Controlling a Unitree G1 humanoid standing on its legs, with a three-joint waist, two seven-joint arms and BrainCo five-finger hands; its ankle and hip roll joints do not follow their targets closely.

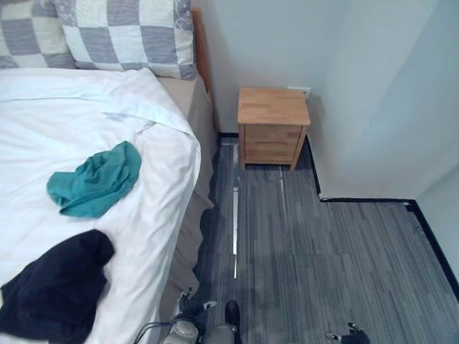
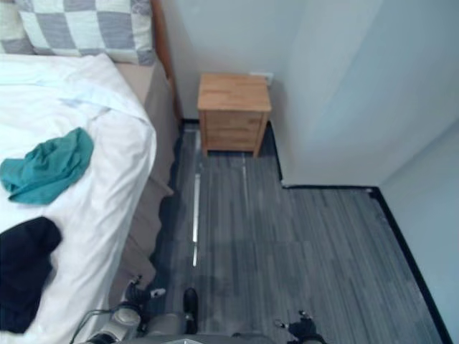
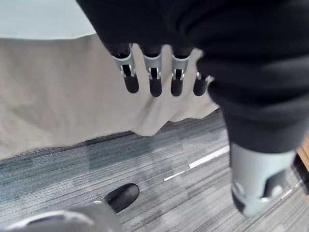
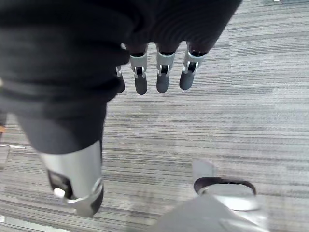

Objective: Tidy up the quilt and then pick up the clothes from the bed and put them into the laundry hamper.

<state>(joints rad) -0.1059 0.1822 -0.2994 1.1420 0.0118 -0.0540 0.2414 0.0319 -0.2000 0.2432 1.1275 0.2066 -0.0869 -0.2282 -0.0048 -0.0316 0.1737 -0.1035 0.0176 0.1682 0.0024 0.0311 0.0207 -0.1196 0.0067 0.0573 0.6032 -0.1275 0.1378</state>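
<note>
A white quilt (image 1: pixel 86 129) covers the bed, with a rumpled fold near the pillows. On it lies a crumpled teal garment (image 1: pixel 97 179). A black garment (image 1: pixel 54 290) sits lower down by the bed's near edge. My left hand (image 3: pixel 152 72) hangs beside the bed's beige skirt (image 3: pixel 72 96), fingers straight, holding nothing. My right hand (image 4: pixel 162 72) hangs over the grey floor, fingers straight and empty. Both hands are well below the mattress top and apart from the clothes.
Two grey-and-white checked pillows (image 1: pixel 129 32) lean at the head of the bed. A small wooden nightstand (image 1: pixel 272 125) stands against the white wall beside it. Grey striped flooring (image 1: pixel 323 265) stretches to the right of the bed, bounded by walls.
</note>
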